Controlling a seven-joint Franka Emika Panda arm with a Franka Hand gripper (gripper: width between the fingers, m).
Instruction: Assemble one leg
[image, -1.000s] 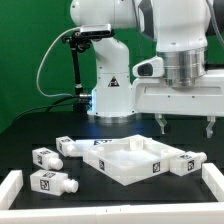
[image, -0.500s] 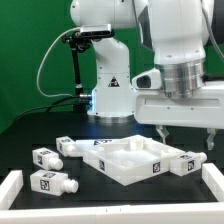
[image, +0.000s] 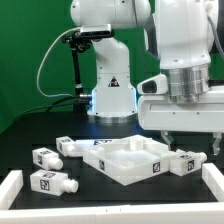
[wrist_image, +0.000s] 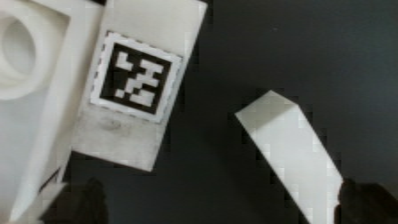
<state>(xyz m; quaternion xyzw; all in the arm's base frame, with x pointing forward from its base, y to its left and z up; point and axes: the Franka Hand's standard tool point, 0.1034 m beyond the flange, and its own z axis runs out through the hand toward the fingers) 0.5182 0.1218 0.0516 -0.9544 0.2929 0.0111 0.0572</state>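
Note:
My gripper (image: 190, 138) is open and empty, hanging just above a white leg (image: 190, 162) that lies against the square panel (image: 128, 160) on the exterior view's right. In the wrist view the same leg (wrist_image: 134, 85) shows its square tag marker and lies beside the panel (wrist_image: 22, 110). My dark fingertips (wrist_image: 80, 200) stand wide apart at the picture's edge, with my gripper (wrist_image: 222, 205) over bare table just off the leg. Three more legs lie on the exterior view's left: one (image: 45, 157), one (image: 52, 183) and one (image: 68, 146).
A low white wall (image: 10, 186) borders the work area on the exterior view's left and right, and a piece of it (wrist_image: 294, 150) shows in the wrist view. The robot base (image: 110, 90) and a camera stand (image: 78, 65) are behind.
My gripper has moved down and a little toward the exterior view's right, closer to the leg beside the panel. The parts on the table have not moved.

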